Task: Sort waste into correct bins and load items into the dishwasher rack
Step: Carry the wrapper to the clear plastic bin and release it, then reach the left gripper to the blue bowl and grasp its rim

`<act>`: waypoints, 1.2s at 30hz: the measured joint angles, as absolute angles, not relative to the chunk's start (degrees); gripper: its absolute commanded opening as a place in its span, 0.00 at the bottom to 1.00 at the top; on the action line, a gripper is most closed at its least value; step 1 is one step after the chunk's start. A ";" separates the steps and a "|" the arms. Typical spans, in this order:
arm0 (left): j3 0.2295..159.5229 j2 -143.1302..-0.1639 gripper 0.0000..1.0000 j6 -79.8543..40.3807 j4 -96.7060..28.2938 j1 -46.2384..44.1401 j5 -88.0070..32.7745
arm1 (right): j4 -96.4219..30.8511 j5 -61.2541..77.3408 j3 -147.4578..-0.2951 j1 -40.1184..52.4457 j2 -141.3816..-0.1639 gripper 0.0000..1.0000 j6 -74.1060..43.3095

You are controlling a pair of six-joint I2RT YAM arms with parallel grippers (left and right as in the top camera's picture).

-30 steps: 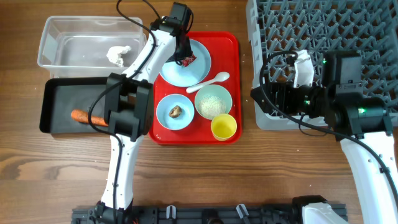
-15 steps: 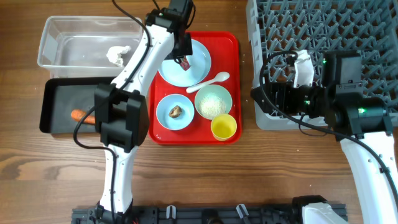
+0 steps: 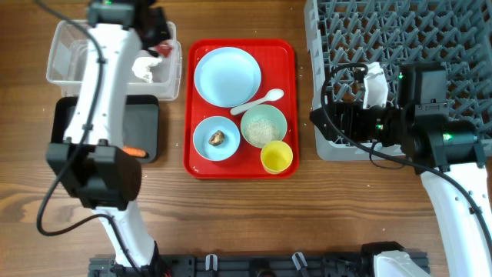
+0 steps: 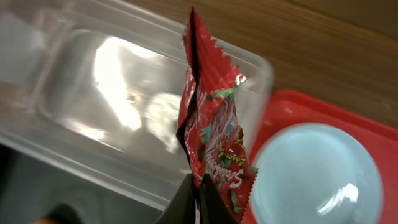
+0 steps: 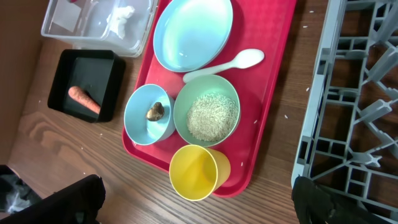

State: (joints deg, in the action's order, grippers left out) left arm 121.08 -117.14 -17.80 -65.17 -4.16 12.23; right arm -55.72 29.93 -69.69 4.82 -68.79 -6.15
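Observation:
My left gripper (image 4: 198,190) is shut on the lower edge of the red crumpled wrapper (image 4: 211,124), which hangs over the right end of the clear tub (image 3: 69,46). White tissue (image 3: 146,68) lies inside that tub. Part of the orange carrot (image 3: 135,152) shows in the black tray (image 3: 150,123) beside my left arm. The large light-blue plate (image 3: 227,75), white spoon (image 3: 261,100), small dish (image 3: 206,129) with a brown scrap (image 3: 217,138), green bowl of rice (image 3: 264,125) and yellow cup (image 3: 276,157) sit on the red tray (image 3: 288,54). My right gripper (image 5: 196,196) stands open and empty, high above the left part of the grey rack.
The grey dishwasher rack (image 3: 400,38) fills the right side, its near-left corner under my right arm. A few loose rice grains lie on the wood (image 5: 283,115) between the red tray and the rack.
My left gripper has carried the red wrapper from over the large plate leftward to over the clear tub. The right arm has not moved.

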 measured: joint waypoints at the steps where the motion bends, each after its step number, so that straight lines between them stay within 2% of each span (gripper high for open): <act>1: 121.08 -117.25 0.04 -17.78 -64.69 -2.28 12.36 | -55.70 29.93 -69.69 4.82 -68.79 0.99 -6.15; 2: 121.08 -117.45 0.06 -17.76 -64.31 -0.36 12.53 | -55.70 29.93 -69.69 4.82 -68.79 1.00 -6.15; 3: 121.08 -117.62 0.19 -17.65 -64.05 1.23 12.53 | -55.70 29.93 -69.69 4.82 -68.79 1.00 -6.15; 6: 121.10 -119.63 0.98 -17.15 -63.86 5.17 11.44 | -55.70 29.93 -69.69 4.82 -68.79 1.00 -6.15; 16: 121.10 -123.90 1.00 -16.36 -63.18 5.61 4.08 | -55.72 29.93 -69.69 4.82 -68.79 1.00 -6.15; 21: 121.10 -118.10 1.00 -14.74 -72.49 3.18 -3.40 | -55.72 29.93 -69.69 4.82 -68.79 1.00 -6.15; 24: 121.25 -113.03 1.00 -13.80 -83.15 -1.43 -5.10 | -55.70 29.93 -69.69 4.82 -68.79 1.00 -6.15; 26: 120.44 -112.01 1.00 -13.76 -86.04 -4.97 -5.91 | -55.72 29.54 -69.69 4.82 -68.79 1.00 -6.15; 31: 109.38 -112.16 0.92 -13.37 -85.32 -14.87 -5.89 | -56.21 28.36 -69.69 4.82 -68.79 1.00 -6.15; 36: 97.21 -112.42 0.88 -13.85 -78.28 -21.63 -5.82 | -56.25 28.01 -69.69 4.82 -68.79 1.00 -6.15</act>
